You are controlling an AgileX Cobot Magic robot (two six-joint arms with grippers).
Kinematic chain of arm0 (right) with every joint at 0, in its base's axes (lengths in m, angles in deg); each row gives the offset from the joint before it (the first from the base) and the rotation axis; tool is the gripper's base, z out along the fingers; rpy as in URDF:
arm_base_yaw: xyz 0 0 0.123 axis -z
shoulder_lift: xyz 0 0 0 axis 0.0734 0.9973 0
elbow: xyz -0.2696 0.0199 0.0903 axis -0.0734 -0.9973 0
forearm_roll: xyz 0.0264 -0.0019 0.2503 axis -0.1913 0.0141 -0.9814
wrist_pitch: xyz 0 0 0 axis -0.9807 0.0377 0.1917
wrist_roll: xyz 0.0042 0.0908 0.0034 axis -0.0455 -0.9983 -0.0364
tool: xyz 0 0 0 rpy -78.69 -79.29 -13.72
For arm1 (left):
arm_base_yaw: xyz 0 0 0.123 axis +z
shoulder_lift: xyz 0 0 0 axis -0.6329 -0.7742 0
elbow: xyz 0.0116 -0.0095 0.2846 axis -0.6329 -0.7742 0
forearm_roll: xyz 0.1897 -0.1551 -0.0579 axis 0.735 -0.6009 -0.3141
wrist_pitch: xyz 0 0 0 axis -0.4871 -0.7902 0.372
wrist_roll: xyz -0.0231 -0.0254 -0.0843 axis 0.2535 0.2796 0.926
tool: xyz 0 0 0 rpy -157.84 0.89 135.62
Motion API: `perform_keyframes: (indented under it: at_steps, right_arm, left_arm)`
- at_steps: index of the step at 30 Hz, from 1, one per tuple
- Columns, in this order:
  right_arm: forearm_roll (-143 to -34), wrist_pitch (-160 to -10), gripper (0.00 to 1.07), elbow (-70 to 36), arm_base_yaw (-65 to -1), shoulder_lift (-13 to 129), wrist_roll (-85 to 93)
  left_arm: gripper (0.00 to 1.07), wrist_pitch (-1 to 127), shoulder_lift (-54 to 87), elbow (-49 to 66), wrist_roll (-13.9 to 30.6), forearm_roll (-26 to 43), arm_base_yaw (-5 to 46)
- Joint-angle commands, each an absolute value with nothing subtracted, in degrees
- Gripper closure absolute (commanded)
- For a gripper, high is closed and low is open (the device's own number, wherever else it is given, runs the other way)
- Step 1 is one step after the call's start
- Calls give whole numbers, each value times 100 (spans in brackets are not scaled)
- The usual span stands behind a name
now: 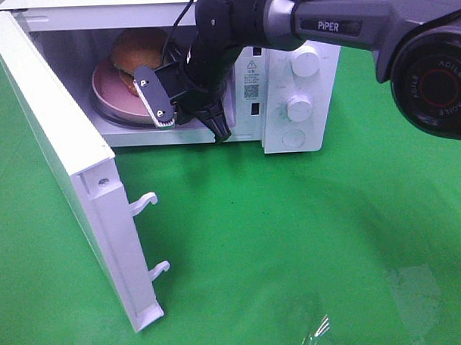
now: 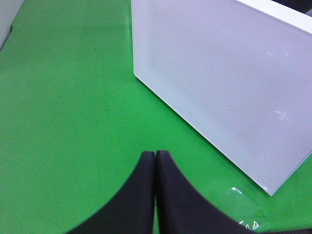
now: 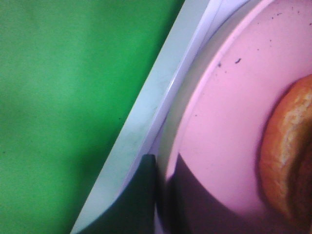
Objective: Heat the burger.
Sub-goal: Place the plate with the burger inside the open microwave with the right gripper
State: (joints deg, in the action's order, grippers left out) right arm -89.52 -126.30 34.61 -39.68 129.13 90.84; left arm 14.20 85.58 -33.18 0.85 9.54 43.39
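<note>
- Plain green cloth (image 1: 294, 253) covers the whole table
- Boxy white microwave oven (image 1: 320, 131) stands at the far edge, its cavity exposed
- Flat white door (image 1: 71, 170) with a speckled mesh window is swung wide toward the camera
- Black right arm (image 1: 233, 28) reaches into the cavity mouth; closing the door now would strike it
- Round pink plate (image 1: 110, 90) lies inside the cavity, its rim near the front sill, where it might foul the door
- The burger (image 1: 139, 47), glossy golden-brown bun uppermost, sits on the plate toward the back, so it is already in the oven
- Right gripper (image 3: 163, 165) is pinched nearly together, and the plate rim appears to run between its fingers; backing out before letting go would likely drag the plate out or tip it, sliding the burger off
- Left gripper (image 2: 155, 161) is clenched on nothing, hovering over the cloth beside the door's outer face
- Two white plastic latch hooks (image 1: 148, 202) jut from the door edge; a crooked push could keep them from catching
</note>
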Motion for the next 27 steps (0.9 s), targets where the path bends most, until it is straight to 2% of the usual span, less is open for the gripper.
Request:
perform_keyframes:
  at_steps: [1, 7, 9, 12, 18, 27]
  right_arm:
    - [-9015, -12298, 106, 3564, -3968, 12833, 8998]
    - [-9020, -12292, 101, 3564, -3968, 12873, 8986]
    - [-9049, -12252, 94, 3564, -3968, 12873, 8958]
    - [-9049, -12246, 92, 3564, -3968, 12873, 8958]
    - [-9049, -12218, 78, 3564, -3968, 12873, 8929]
    - [-9049, -12166, 75, 3564, -3968, 12873, 8877]
  left_arm:
    - [106, 1471, 8679, -3340, 108, 937, 4345]
    - [106, 1471, 8679, -3340, 108, 937, 4345]
    - [106, 1471, 8679, -3340, 108, 937, 4345]
    - [106, 1471, 8679, -3340, 108, 937, 4345]
    - [106, 1471, 8679, -3340, 108, 937, 4345]
    - [106, 1471, 8679, -3340, 108, 937, 4345]
